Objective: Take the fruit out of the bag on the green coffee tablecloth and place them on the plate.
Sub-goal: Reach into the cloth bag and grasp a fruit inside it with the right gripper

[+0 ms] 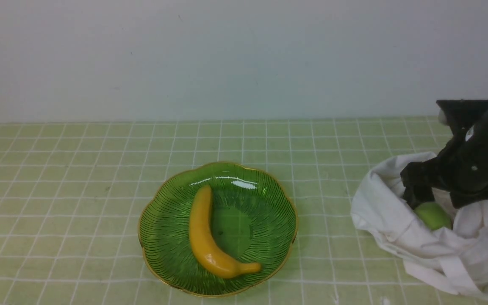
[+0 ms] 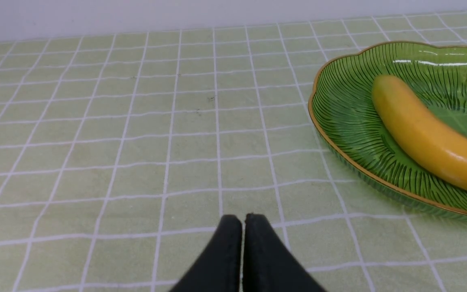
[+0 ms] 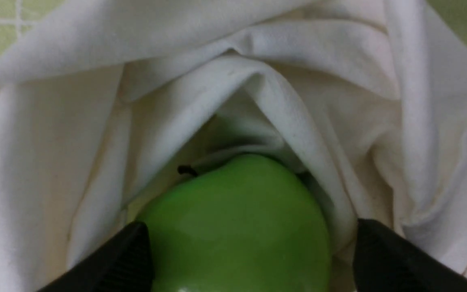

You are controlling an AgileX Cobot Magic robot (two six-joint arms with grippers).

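Observation:
The light-green apple (image 1: 432,215) lies inside the open white cloth bag (image 1: 386,220) at the right of the green checked tablecloth (image 1: 57,190). My right gripper (image 1: 417,199) reaches into the bag's mouth. In the right wrist view the gripper (image 3: 249,233) is open, with one finger on each side of the apple (image 3: 237,227); one finger (image 3: 379,251) stands apart from it, among folds of the bag (image 3: 55,142). The green glass plate (image 1: 269,186) sits mid-table. My left gripper (image 2: 242,221) is shut and empty over bare cloth (image 2: 95,142), beside the plate (image 2: 339,121).
A yellow banana (image 1: 203,237) lies in the plate and also shows in the left wrist view (image 2: 420,134). The bag's straps (image 1: 451,267) trail toward the front right edge. A plain pale wall stands behind the table.

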